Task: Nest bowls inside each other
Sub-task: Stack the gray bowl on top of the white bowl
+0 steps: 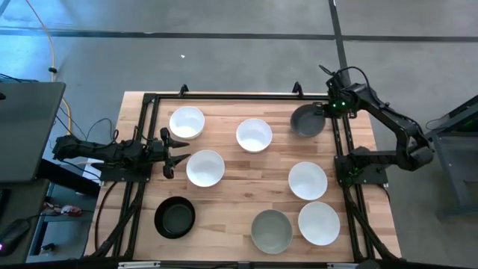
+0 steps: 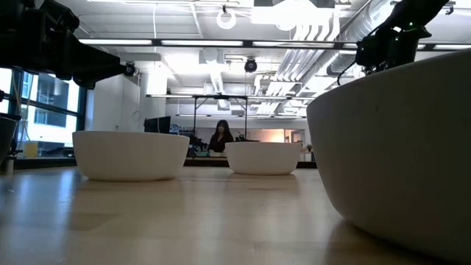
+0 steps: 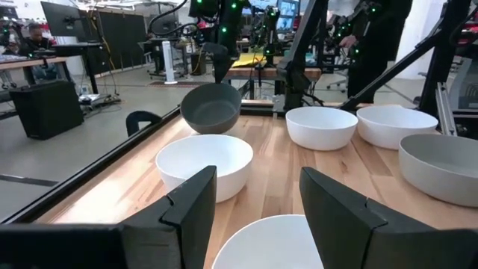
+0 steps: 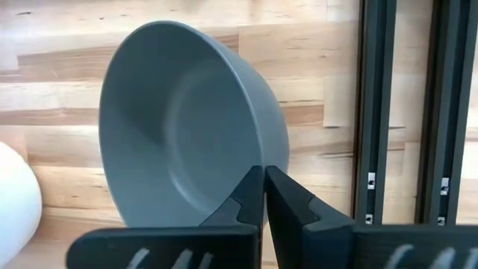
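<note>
The right gripper (image 4: 263,196), fingers pinched on its rim, holds the smooth round grey bowl (image 1: 306,120) tilted; the left gripper (image 1: 173,155), fingers apart, sits well apart from that bowl.

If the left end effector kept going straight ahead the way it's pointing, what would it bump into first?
Probably the white bowl right in front of it. The left end effector is open and points across the table, with that bowl's rim just beyond its fingertips. Its height over the rim is hard to judge, so it might pass above.
</note>
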